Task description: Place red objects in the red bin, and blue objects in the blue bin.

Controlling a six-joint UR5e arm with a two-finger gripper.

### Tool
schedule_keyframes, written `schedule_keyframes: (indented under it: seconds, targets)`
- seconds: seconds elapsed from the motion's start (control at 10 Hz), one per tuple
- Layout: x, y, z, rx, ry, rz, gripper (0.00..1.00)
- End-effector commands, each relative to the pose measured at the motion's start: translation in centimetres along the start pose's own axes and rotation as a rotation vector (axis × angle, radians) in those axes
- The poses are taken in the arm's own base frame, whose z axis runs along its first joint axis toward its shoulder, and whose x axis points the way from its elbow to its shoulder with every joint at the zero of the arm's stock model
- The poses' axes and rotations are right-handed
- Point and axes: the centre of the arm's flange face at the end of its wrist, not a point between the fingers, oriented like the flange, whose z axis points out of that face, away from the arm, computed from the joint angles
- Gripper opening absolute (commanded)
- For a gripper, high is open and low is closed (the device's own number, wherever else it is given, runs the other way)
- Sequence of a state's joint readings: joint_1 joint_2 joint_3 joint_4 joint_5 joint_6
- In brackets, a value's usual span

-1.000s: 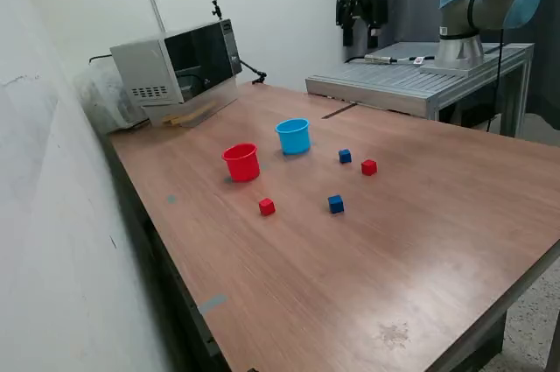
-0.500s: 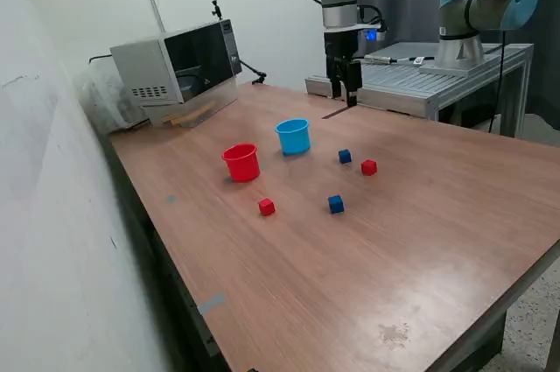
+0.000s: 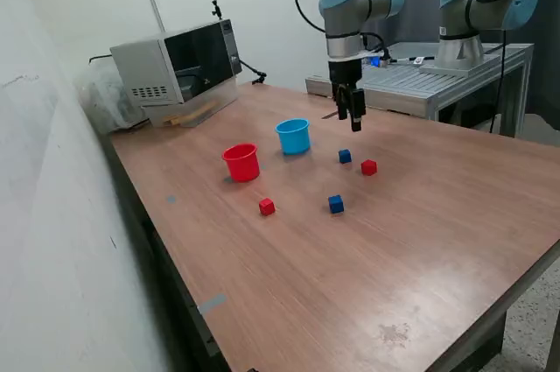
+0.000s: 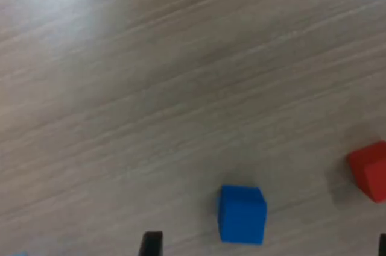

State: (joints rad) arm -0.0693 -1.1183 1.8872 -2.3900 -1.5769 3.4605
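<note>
While the arm is seen hanging over the far part of the worktop [image 3: 420, 214], the scene is set out as follows.

Claw [image 3: 353, 116]: pointed downward, held in the air above the worktop near its far edge; nothing is gripped. In the wrist view two dark finger tips [image 4: 150, 244] are glimpsed at the picture's border, set well apart with a blue cube between them, so the claw is taken to be spread wide.

Red bin [image 3: 241, 162]: a red cup, stood upright on the worktop, toward the wall-side edge.

Blue bin [image 3: 294, 136]: a light-blue cup, stood upright just beside the red bin, closer to the far edge.

Blue cubes: one [image 3: 345, 156] is found near the blue bin, below and in front of the claw; it is shown in the wrist view as well [image 4: 242, 214]. The other [image 3: 336, 204] is placed nearer the middle of the worktop.

Red cubes: one [image 3: 368, 166] lies just beside the first blue cube, not touching it, and is cut off at the wrist picture's border [image 4: 369, 170]. The other [image 3: 266, 207] is set in front of the red bin.

Microwave [image 3: 175, 66]: kept at the far corner by the wall.

All four cubes are seen outside the bins.
</note>
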Motion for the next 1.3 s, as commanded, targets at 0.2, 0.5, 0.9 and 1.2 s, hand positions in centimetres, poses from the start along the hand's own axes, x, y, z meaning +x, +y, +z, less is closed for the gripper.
schedule_keyframes:
  seconds: [0.2,0.5,0.9,1.2]
  targets:
    - [0.3,0.3,4.0,0.030,-0.011,0.003,1.00]
    - [0.5,0.6,5.2,0.044,-0.018,0.001,1.00]
    - [0.8,1.7,5.5,0.036,-0.017,0.001,1.00]
    - [0.8,1.7,5.9,0.038,-0.017,0.003,0.00]
